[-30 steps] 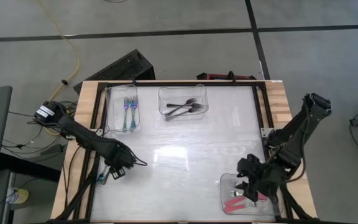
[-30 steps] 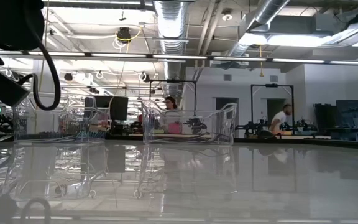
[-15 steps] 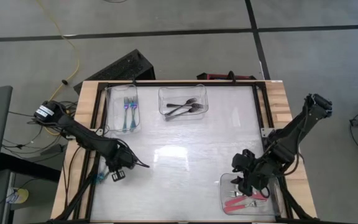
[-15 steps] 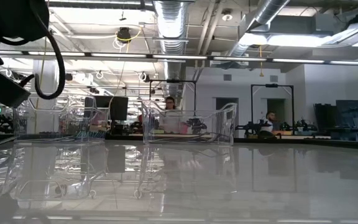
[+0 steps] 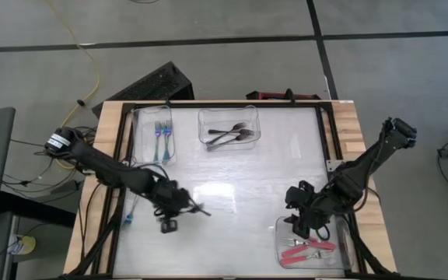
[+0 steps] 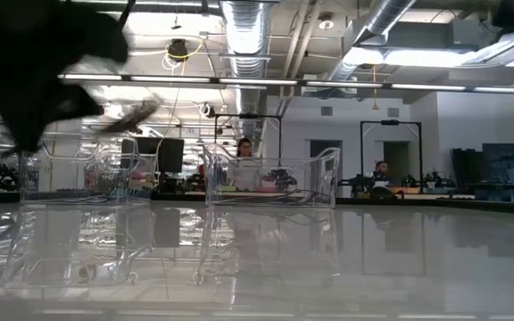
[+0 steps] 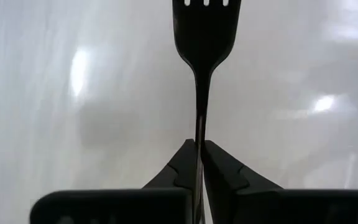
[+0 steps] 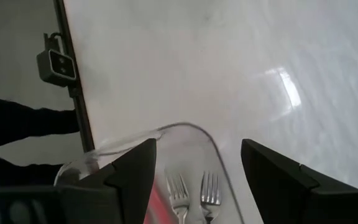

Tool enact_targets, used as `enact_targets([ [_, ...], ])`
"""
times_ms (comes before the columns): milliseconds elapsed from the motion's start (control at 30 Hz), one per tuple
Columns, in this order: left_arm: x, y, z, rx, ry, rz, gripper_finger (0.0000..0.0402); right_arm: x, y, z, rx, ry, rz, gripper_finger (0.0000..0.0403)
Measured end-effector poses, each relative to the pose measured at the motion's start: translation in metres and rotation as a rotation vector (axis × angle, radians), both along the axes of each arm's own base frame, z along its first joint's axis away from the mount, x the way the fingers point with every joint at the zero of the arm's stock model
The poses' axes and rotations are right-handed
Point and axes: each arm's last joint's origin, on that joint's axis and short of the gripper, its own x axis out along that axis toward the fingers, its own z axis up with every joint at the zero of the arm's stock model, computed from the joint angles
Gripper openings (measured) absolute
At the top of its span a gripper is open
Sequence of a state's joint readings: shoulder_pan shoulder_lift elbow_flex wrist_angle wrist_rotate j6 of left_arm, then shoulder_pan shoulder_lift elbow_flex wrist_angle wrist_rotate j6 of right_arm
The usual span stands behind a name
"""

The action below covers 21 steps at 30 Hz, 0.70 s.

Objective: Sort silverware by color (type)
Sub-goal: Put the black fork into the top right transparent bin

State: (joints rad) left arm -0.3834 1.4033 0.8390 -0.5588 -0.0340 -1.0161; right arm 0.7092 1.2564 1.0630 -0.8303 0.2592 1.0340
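Fork (image 7: 204,37) sticks forward, handle clamped in left pincer (image 7: 199,163).

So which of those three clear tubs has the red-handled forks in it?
The tub at the near right corner, beneath the right gripper; the two far tubs hold blue-handled and black forks.

left hand (image 5: 183,208) holds fork (image 5: 201,210) | right hand (image 5: 298,222) over tub (image 5: 280,237)

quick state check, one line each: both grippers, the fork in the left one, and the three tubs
left gripper: shut on the fork
fork: held by its handle, tines forward, above the table
right gripper: open, over the near right tub
near right tub: holds red-handled forks
far middle tub: holds dark forks
far left tub: holds blue-handled forks
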Motion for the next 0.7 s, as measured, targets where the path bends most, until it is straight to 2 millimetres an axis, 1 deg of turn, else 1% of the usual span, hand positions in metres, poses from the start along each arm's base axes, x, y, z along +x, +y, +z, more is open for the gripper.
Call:
enact_targets([
  [67,0.017,0.000,0.022,-0.007,-0.133,-0.040,0.0001,0.002,-0.002,0.000,-0.003,-0.004,-0.001,0.0260],
  [200,0.035,0.012,0.058,0.068,-0.255,-0.076,0.0001,0.004,-0.004,0.001,0.002,-0.012,-0.013,0.0260],
  [300,0.048,0.025,0.091,0.117,-0.363,-0.092,0.0000,0.007,-0.002,0.003,0.030,-0.043,-0.020,0.0260],
  [367,0.053,0.038,0.108,0.163,-0.395,-0.087,0.0000,0.011,0.000,0.003,0.047,-0.071,-0.025,0.0260],
  [433,0.059,0.056,0.121,0.221,-0.406,-0.085,0.0000,0.013,0.001,0.005,0.056,-0.096,-0.038,0.0260],
  [500,0.068,0.080,0.137,0.278,-0.432,-0.083,0.0000,0.016,0.000,0.006,0.076,-0.118,-0.075,0.0260],
  [600,0.086,0.124,0.156,0.349,-0.436,-0.104,0.0000,0.018,-0.004,0.006,0.110,-0.127,-0.187,0.0260],
  [700,0.104,0.168,0.163,0.440,-0.349,-0.130,0.0000,0.019,-0.005,0.007,0.134,-0.142,-0.266,0.0260],
])
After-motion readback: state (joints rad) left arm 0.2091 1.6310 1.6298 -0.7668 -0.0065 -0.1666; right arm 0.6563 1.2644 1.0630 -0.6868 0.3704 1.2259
